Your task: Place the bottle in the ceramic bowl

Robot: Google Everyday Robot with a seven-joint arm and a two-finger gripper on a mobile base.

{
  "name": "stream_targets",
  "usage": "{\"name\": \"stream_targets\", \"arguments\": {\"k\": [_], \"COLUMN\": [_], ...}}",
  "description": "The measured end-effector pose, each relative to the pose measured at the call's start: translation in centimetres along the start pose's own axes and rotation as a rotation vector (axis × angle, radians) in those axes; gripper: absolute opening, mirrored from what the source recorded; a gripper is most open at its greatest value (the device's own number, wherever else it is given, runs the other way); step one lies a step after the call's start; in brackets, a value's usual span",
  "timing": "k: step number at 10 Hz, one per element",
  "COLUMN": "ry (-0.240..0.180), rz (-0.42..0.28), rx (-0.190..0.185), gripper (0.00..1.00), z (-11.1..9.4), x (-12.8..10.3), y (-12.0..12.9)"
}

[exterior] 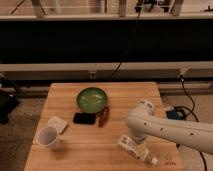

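A white cup is standing front-left of the ceramic bowl. Front-right of the bowl, the bottle is lying flat, with the gripper hanging directly over it. I cannot tell whether the gripper is holding anything.

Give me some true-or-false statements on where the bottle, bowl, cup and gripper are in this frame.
1. The bottle lies in the bowl. False: it lies on the table, front right.
2. The gripper is down at the bottle. True.
3. The cup stands at the table's front left. True.
4. The cup sits in the bowl. False: they stand apart, and nothing shows in the bowl.
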Motion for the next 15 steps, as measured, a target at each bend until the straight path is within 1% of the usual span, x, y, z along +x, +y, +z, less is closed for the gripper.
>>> {"name": "stream_targets", "arguments": {"k": [3,7,8,9,11,14,15], "ry": [-0.005,-0.010,-0.007,-0.006,-0.001,0.001,0.002], "rz": [-0.009,-0.006,-0.004,-0.002,0.000,-0.004,-0.006], "rx": [0.000,0.006,0.006,0.004,0.005,0.008,0.011], "gripper": [0.80,0.79,0.77,0.65,0.47,0.14,0.07], "z": [1.5,2.2,2.3,1.9,1.4,1.5,1.4], "x": [0.2,0.5,0.7,0.3,0.2,0.1,-0.1], "y": [0.1,0.5,0.5,0.3,0.1,0.0,-0.2]}}
